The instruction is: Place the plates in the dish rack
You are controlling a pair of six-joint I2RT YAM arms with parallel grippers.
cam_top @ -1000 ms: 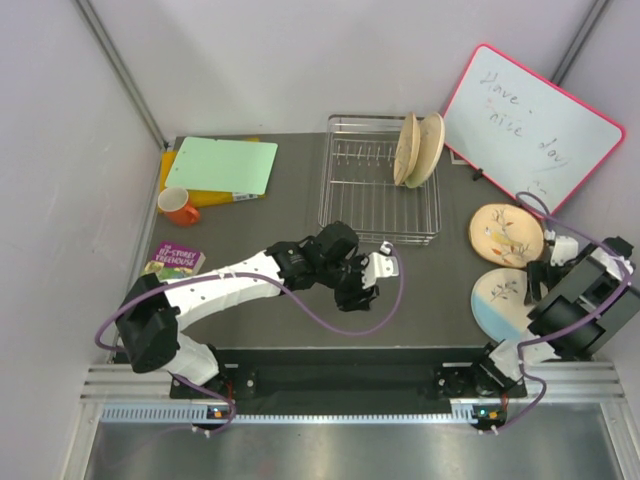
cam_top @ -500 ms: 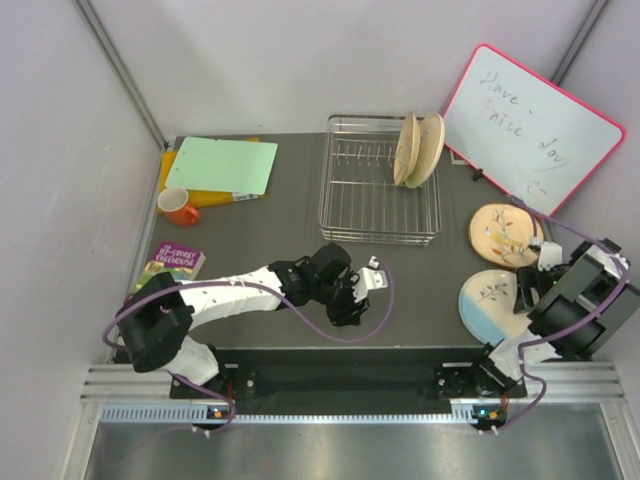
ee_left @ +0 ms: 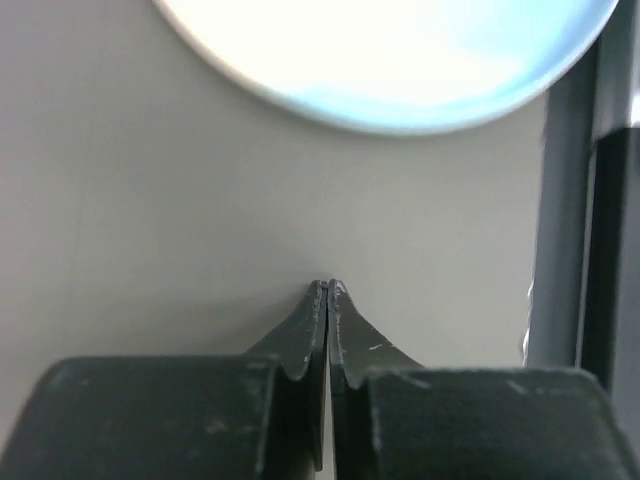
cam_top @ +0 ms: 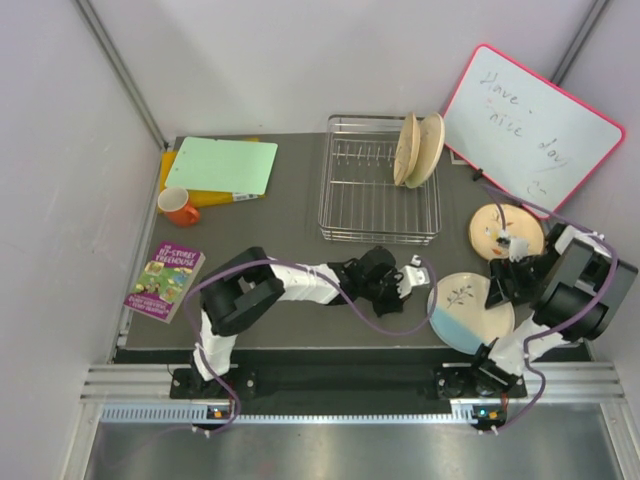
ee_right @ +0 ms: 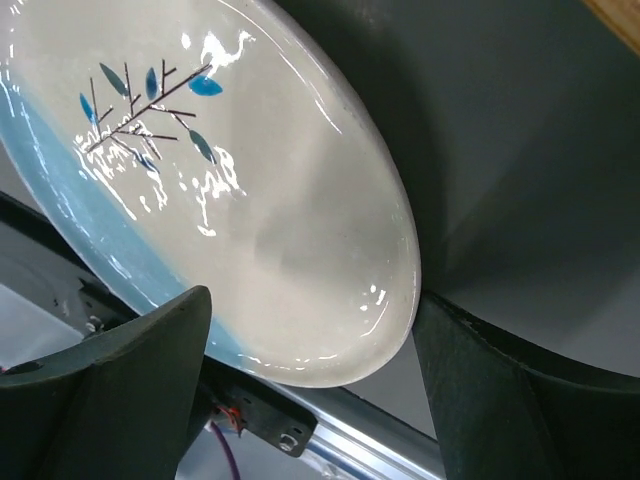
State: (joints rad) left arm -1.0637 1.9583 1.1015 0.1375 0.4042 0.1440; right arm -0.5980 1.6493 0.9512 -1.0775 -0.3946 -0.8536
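The chrome dish rack [cam_top: 372, 200] stands at the back of the table, and two plates [cam_top: 420, 150] lean upright in its right end. A peach plate [cam_top: 503, 230] lies flat to the right. The light blue and cream plate [cam_top: 468, 312] [ee_right: 240, 200] lies at the table's front edge and partly overhangs it. My right gripper [cam_top: 506, 288] [ee_right: 312, 295] is open, its wide jaws straddling that plate's right rim. My left gripper [cam_top: 420, 280] [ee_left: 329, 285] is shut on nothing, low over the table and pointing at the plate [ee_left: 400, 60] from the left, a short gap away.
A pink-framed whiteboard [cam_top: 530, 125] leans at the back right. An orange mug [cam_top: 180, 207], a green board on a yellow one [cam_top: 222, 165] and a book [cam_top: 167, 278] lie on the left. The metal rail [cam_top: 330, 380] runs along the front edge.
The right gripper has drawn the blue and cream plate leftward, toward the front edge. The left arm has swung right toward that plate and its gripper has shut.
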